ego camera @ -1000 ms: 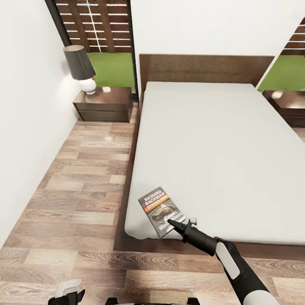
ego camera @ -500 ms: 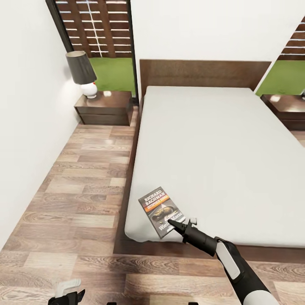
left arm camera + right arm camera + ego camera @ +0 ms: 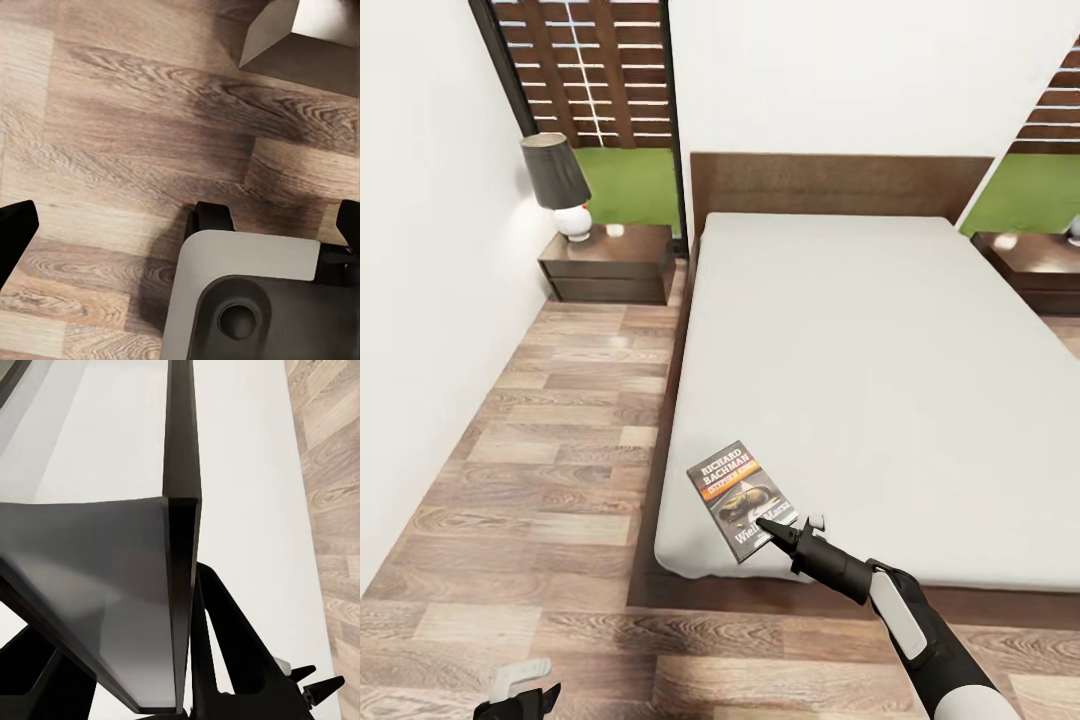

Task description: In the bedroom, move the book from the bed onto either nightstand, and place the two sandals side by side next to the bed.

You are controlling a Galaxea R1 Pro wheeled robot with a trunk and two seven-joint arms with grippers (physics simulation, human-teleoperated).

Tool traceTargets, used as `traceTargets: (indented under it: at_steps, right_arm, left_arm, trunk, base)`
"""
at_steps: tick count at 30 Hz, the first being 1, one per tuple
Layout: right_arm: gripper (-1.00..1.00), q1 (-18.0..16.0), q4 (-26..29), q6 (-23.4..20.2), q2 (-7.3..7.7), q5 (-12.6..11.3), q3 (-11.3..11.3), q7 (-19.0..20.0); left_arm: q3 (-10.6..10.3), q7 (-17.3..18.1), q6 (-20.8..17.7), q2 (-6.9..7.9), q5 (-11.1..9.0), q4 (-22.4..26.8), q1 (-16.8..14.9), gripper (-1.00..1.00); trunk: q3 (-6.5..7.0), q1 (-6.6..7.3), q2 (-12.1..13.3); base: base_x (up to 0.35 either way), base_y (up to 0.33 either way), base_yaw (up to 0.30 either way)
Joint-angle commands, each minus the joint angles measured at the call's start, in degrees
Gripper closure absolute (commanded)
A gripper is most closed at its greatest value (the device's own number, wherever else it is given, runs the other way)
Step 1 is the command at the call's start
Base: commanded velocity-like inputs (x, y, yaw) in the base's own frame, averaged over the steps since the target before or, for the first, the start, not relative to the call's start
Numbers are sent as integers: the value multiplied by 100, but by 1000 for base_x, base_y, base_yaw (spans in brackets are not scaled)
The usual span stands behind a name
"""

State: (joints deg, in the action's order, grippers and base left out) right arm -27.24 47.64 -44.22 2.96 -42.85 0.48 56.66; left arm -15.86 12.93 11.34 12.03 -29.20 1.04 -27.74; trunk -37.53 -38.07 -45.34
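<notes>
Pinched on the book [image 3: 742, 500], the right gripper [image 3: 772, 527] holds it by its near edge at the bed's [image 3: 880, 380] front-left corner. Left gripper [image 3: 510, 695] hangs low over the floor [image 3: 540, 450]; I cannot tell its jaw state.

Pretty clearly a home bedroom we're in: big low dark-wood bed [image 3: 840, 185] with a plain grey mattress, a dark wooden nightstand [image 3: 610, 262] holding a black-shaded lamp [image 3: 556, 175], wood-plank floor [image 3: 530, 450], garden windows [image 3: 590, 90].
</notes>
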Motion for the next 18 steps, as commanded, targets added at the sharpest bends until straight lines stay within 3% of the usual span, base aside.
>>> traceTargets:
  at_steps: [1,18]
  right_arm:
    - [100,-2,-1,-25,3,-21,5,1]
    - [100,-3,1,-30,3,-21,5,-2]
  left_arm:
    - [-49,25,17,1,-60,-8,-3,-100]
    - [-49,27,17,-3,-60,-8,-3,-100]
  trunk:
    - [5,-1,-4]
    - [136,-1,-4]
  base:
    - [0,0,0]
    - [0,0,41]
